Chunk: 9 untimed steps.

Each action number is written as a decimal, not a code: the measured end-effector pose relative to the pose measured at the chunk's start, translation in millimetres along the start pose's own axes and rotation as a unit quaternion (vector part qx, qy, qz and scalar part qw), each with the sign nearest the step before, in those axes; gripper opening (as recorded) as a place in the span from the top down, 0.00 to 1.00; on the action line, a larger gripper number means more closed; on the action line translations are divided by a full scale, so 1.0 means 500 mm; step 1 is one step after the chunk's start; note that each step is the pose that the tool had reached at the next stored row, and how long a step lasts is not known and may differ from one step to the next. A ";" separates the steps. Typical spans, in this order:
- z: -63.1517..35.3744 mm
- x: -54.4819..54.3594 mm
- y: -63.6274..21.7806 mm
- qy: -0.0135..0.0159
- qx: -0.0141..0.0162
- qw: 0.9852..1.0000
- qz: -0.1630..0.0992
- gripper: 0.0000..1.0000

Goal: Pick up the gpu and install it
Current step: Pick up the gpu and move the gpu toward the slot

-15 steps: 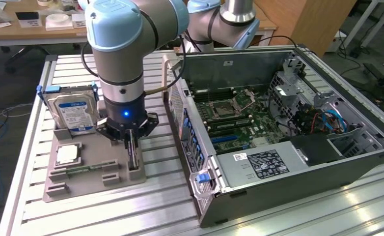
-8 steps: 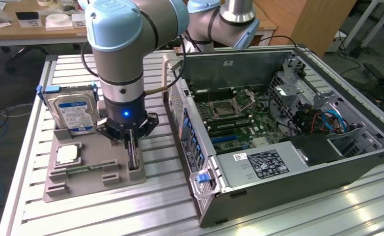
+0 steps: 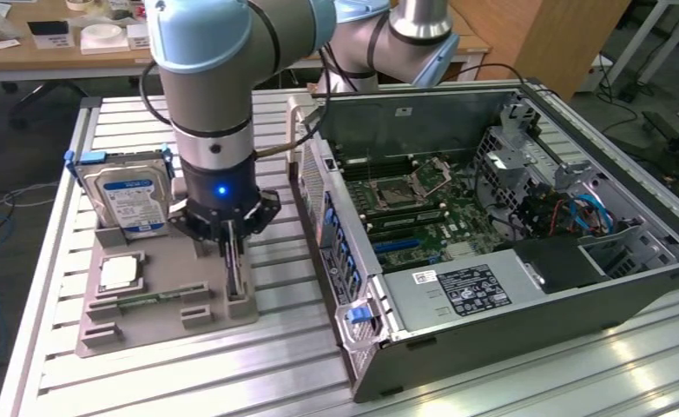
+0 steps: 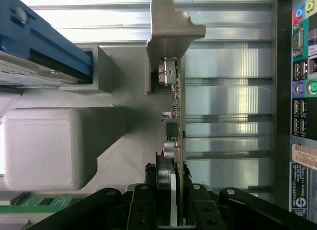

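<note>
Pick-up in progress: your jaws look clenched on the gpu (image 3: pixel 234 276), which stands on edge between them, seated in its slot of the grey holder (image 3: pixel 142 330) just below, not yet lifted, and so thin a card likely calls for a square, firm hold.

End effector (image 4: pixel 170 216) tight around the edge-on gpu (image 4: pixel 174 118) in its grey holder (image 4: pixel 168 27)
</note>
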<state>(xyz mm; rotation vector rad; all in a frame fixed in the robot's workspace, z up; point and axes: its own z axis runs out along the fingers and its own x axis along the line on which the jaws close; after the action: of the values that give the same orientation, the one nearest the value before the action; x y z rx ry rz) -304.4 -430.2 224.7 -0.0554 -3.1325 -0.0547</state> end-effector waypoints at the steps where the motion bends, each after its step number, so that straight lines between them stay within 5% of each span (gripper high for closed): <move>1: -0.007 0.000 0.000 0.000 0.000 1.000 0.000 0.72; 9: -0.065 0.001 0.002 0.000 0.000 1.000 0.000 0.72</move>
<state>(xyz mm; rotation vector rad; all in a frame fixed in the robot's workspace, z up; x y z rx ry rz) -304.4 -430.2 257.3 -0.0554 -3.1325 -0.0547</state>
